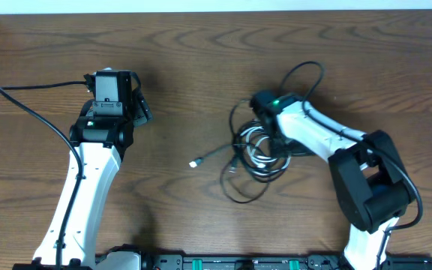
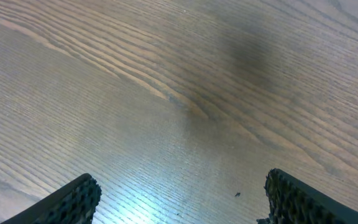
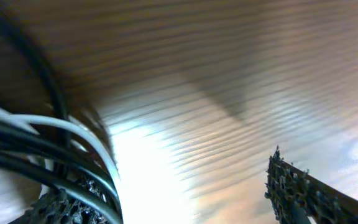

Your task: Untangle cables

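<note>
The cables (image 1: 255, 154) lie in a tangled coil of black and white cords right of the table's centre. One strand runs left to a small light plug (image 1: 195, 162), and a black loop (image 1: 308, 71) reaches toward the far edge. My right gripper (image 1: 274, 139) is low over the coil and open. In the right wrist view its jaws stand wide apart (image 3: 179, 193), with black cords (image 3: 17, 149) and a white cord (image 3: 61, 124) draped over the left finger, not clamped. My left gripper (image 1: 142, 109) (image 2: 182, 186) is open over bare wood, far from the cables.
The left arm's own thick black wire (image 1: 36, 112) arcs over the table at the left. The wooden table (image 1: 201, 67) ends at a pale wall along the far edge. A black rail (image 1: 238, 262) runs along the near edge between the arm bases.
</note>
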